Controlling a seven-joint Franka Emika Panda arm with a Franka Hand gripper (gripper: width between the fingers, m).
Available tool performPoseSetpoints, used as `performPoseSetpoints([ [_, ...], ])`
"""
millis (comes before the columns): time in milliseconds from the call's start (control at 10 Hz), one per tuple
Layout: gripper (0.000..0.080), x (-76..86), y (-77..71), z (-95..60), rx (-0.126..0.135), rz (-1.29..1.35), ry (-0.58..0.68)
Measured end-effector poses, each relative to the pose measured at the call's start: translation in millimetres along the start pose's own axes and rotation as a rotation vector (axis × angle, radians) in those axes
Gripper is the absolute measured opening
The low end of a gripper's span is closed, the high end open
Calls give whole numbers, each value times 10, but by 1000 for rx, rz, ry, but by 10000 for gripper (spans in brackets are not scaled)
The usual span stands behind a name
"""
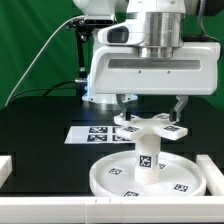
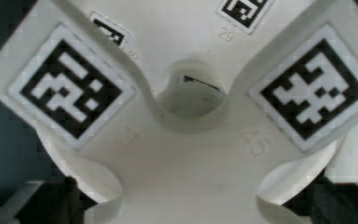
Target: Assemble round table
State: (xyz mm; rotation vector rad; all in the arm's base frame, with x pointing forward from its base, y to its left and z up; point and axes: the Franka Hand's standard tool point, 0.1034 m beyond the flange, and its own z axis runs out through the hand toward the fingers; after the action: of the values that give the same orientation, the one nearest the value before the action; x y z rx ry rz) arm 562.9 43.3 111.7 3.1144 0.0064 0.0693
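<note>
White plastic makes up the whole set: the large round rimmed disc (image 1: pixel 140 178) lies on the black table (image 1: pixel 40 125), the short cylindrical post (image 1: pixel 146 155) upright at its centre. The tagged cross-shaped piece (image 1: pixel 150 127) (image 2: pixel 179 130) sits atop that post, and my gripper (image 1: pixel 150 108) hangs just above, fingers (image 1: pixel 124 103) spread wide, grasping nothing.

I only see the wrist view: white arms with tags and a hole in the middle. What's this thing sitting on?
Observer: The cross sits on top of the post.
Operator: What's the post on?
Observer: It stands upright in the middle of the disc.
Operator: Anything else near?
Observer: The marker board lies flat behind the disc.
</note>
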Motion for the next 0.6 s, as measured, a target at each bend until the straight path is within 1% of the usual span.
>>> performPoseSetpoints([
  [200,649,9,6,36,-8,-2,9],
  [400,649,21,62,110,-25,1,20],
  [600,649,19,65,139,-30,6,24],
])
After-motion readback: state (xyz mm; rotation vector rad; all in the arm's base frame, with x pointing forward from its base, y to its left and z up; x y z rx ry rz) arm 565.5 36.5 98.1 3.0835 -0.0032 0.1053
